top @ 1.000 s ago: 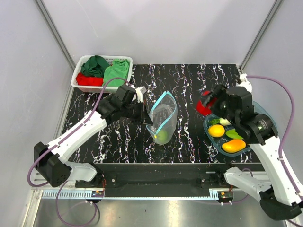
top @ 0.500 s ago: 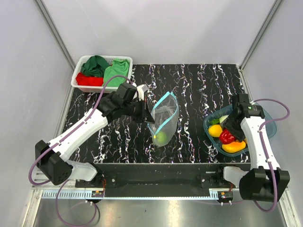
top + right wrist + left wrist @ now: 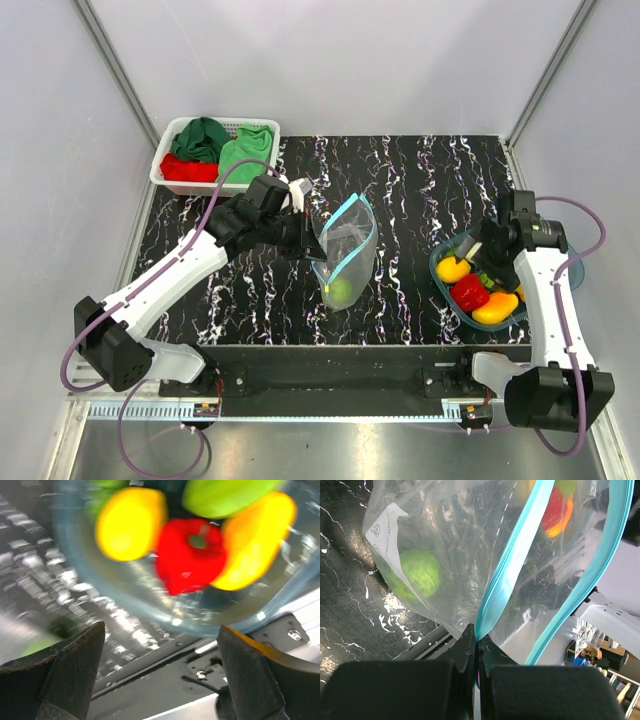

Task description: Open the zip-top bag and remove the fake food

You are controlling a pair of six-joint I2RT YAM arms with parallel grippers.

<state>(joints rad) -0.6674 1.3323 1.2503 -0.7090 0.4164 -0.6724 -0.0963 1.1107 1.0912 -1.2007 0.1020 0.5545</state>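
I see plain pale grey walls point(image 3: 330, 60) enclosing a black, white-veined marble-look counter point(image 3: 420, 190). In its far left corner sits a white slotted plastic basket point(image 3: 190, 187) of red and green folded cloths point(image 3: 245, 150). Mid-counter, my left gripper point(image 3: 476, 645) pinches the clear crinkly zip-top bag point(image 3: 345, 250), its mouth gaping. At the right, a translucent teal tub point(image 3: 437, 275) lies under my right gripper point(image 3: 160, 630), spread wide and holding nothing. Of the glossy plastic fake food point(image 3: 470, 292), red, yellow and orange pieces are in the tub and one green piece point(image 3: 341, 290) is in the bag.

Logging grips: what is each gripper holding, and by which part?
The left gripper pinches the zip-top bag by its light blue zip strip. The right gripper is open, holding nothing, over the tub.
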